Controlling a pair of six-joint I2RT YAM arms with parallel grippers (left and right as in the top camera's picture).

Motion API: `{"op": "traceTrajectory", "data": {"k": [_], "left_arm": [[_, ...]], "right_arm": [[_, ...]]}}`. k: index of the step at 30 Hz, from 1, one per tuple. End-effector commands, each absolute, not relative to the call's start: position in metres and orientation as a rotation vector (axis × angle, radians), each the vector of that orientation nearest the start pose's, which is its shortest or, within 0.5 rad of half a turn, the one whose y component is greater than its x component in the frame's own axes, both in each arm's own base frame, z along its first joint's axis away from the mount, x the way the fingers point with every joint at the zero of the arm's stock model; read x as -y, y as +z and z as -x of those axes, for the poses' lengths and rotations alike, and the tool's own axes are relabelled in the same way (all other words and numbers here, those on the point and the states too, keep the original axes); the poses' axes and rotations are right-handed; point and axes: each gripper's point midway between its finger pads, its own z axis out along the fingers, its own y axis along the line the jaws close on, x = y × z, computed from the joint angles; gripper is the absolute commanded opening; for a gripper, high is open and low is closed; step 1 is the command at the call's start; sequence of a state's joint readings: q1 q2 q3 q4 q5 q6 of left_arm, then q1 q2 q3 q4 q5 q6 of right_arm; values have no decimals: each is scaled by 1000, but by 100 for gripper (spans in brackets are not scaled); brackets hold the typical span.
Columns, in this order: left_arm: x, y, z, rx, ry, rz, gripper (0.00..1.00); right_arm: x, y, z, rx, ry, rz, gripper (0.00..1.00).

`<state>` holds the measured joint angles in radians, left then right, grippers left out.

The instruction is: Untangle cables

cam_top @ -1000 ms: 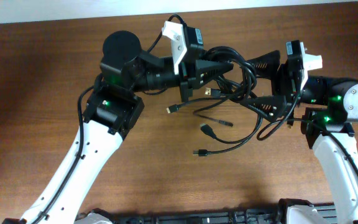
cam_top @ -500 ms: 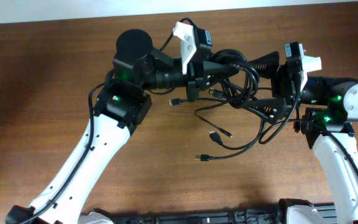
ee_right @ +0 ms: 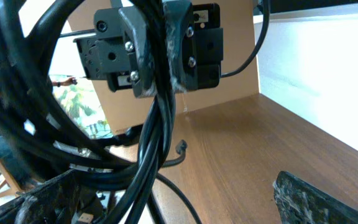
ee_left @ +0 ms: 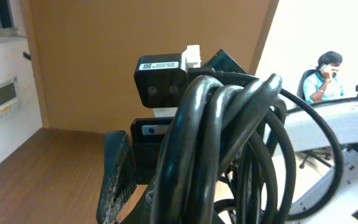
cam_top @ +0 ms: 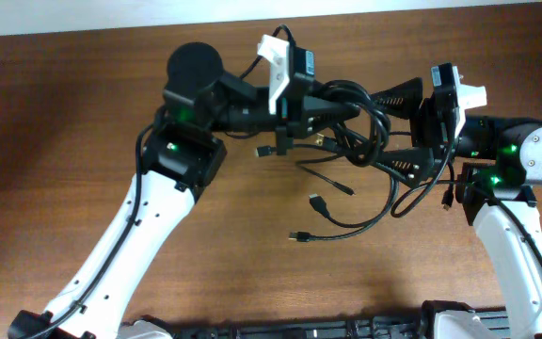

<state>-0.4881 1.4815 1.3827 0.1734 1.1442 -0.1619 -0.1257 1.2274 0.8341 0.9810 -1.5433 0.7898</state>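
The cables [cam_top: 370, 132] are a tangled bunch of thin black cords held above the table between my two grippers. My left gripper [cam_top: 342, 108] is shut on several strands; the right wrist view shows its jaws [ee_right: 160, 50] clamped on the cords [ee_right: 154, 143]. My right gripper [cam_top: 380, 126] is open wide, with loops passing between its fingers [ee_right: 179, 205]. Loose ends with plugs [cam_top: 299, 235] hang down toward the table. In the left wrist view the cords [ee_left: 216, 155] fill the middle and hide most of the jaws [ee_left: 166, 199].
The brown wooden table [cam_top: 64, 113] lies under both arms. A dark strip [cam_top: 280, 330] runs along the front edge. The right arm's white base link [cam_top: 516, 254] stands at the right.
My left gripper moved slightly down and right with the bunch, then drifted slightly back left. The hanging plug ends swung with it. The right gripper stayed in place and open.
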Motion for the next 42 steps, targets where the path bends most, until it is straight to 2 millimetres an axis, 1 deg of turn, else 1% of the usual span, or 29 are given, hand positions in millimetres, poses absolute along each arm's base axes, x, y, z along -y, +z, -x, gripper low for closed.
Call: {"op": "traceTrajectory", "data": {"k": [1, 3, 9, 13, 15, 17, 22, 26, 29, 38, 42], "left_arm": [[308, 428, -270, -1194, -1361, -1225, 0], [307, 428, -272, -1212, -1373, -1211, 0], [309, 427, -267, -1209, -1392, -1229, 0], [317, 427, -257, -1194, -1415, -1253, 0], [321, 427, -255, -1194, -1415, -1251, 0], [325, 426, -260, -1210, -1398, -1224, 0], [338, 417, -275, -1266, -1363, -1158, 0], [341, 411, -288, -1307, -1335, -1113, 0], [340, 412, -295, -1320, -1307, -1080, 0], [339, 412, -304, -1340, -1268, -1034, 0], [341, 405, -303, -1381, -1282, -1032, 0]], "right_arm": [[-140, 373, -261, -1381, 1239, 992, 96], [-140, 373, -261, -1381, 1239, 992, 96], [-140, 375, -263, -1378, 1234, 977, 96], [-140, 375, -264, -1377, 1233, 973, 96], [-140, 375, -264, -1377, 1233, 973, 98], [-140, 375, -264, -1377, 1234, 975, 100], [-140, 374, -262, -1379, 1238, 985, 100], [-140, 374, -262, -1380, 1238, 987, 100], [-140, 374, -262, -1380, 1239, 990, 100], [-140, 374, -262, -1380, 1239, 990, 100], [-140, 374, -262, -1379, 1238, 986, 100]]}}
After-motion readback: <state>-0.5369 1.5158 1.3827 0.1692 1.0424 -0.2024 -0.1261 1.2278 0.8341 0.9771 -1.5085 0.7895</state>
